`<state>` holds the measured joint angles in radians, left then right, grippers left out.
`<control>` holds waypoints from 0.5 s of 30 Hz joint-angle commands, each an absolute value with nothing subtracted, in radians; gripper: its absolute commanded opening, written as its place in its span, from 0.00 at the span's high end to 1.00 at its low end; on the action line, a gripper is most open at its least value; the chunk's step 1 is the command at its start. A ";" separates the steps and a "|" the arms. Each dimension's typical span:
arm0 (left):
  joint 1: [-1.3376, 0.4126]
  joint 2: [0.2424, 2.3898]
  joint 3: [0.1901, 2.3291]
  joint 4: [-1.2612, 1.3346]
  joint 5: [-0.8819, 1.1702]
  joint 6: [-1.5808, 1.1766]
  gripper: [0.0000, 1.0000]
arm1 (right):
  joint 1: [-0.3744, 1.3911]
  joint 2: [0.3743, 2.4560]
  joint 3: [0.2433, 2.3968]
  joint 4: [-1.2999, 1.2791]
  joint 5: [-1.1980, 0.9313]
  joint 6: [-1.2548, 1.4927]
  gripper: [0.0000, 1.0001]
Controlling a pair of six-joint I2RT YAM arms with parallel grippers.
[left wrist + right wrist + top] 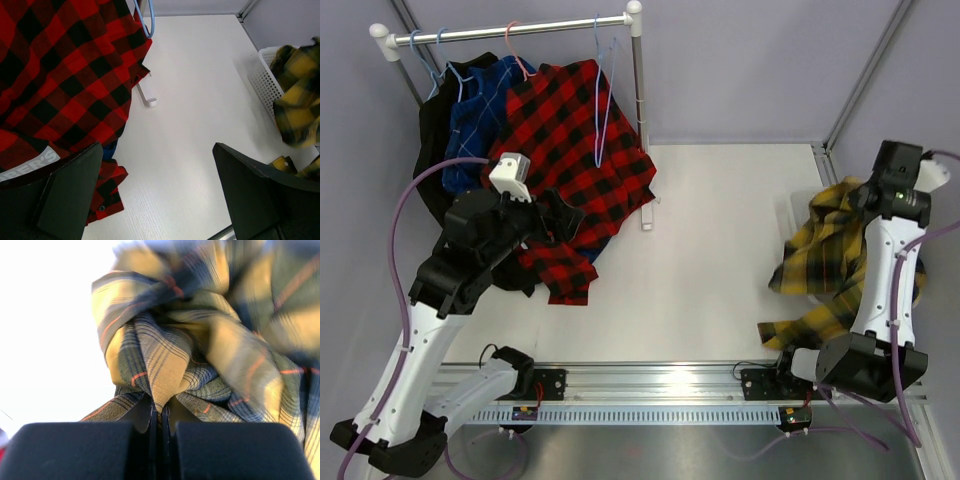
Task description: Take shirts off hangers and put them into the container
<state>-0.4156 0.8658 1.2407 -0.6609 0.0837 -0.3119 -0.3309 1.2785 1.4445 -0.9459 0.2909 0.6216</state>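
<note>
The yellow plaid shirt (200,365) is pinched by the right gripper (161,415); the left gripper (157,190) is spread wide, bare table (200,100) ahead, red shirt (60,75) hem leftward.

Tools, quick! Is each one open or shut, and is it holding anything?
Left tool: open, holding nothing, next to the red plaid shirt.
Right tool: shut on the yellow plaid shirt.

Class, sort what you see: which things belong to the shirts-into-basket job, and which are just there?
Job: yellow plaid shirt, red plaid shirt, blue shirt, black shirt, hangers, white basket.
Just there: silver rail, table.
</note>
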 commanded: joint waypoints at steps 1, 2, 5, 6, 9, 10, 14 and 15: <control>-0.413 0.850 1.233 -0.653 0.094 -0.316 0.01 | -0.347 1.330 1.627 -0.858 0.446 0.589 1.00; -0.413 0.848 1.232 -0.650 0.095 -0.318 0.01 | -0.347 1.360 1.644 -0.804 0.477 0.588 1.00; -0.413 0.844 1.223 -0.652 0.097 -0.324 0.01 | -0.350 1.414 1.634 -0.700 0.550 0.583 1.00; -0.413 0.841 1.220 -0.652 0.097 -0.328 0.01 | -0.351 1.428 1.605 -0.677 0.560 0.583 1.00; -0.413 0.833 1.204 -0.652 0.095 -0.330 0.01 | -0.353 1.482 1.528 -0.615 0.601 0.584 1.00; -0.413 0.830 1.200 -0.652 0.092 -0.330 0.01 | -0.356 1.495 1.508 -0.614 0.603 0.606 1.00; -0.413 0.830 1.184 -0.652 0.083 -0.325 0.01 | -0.365 1.598 1.411 -0.653 0.574 0.679 1.00; -0.413 0.830 1.183 -0.650 0.083 -0.325 0.01 | -0.365 1.618 1.379 -0.669 0.565 0.711 1.00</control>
<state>-0.4156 0.8440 1.1885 -0.6655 0.0826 -0.3187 -0.3565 1.5734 1.4380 -0.6613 0.5217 0.6281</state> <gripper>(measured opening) 0.988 0.032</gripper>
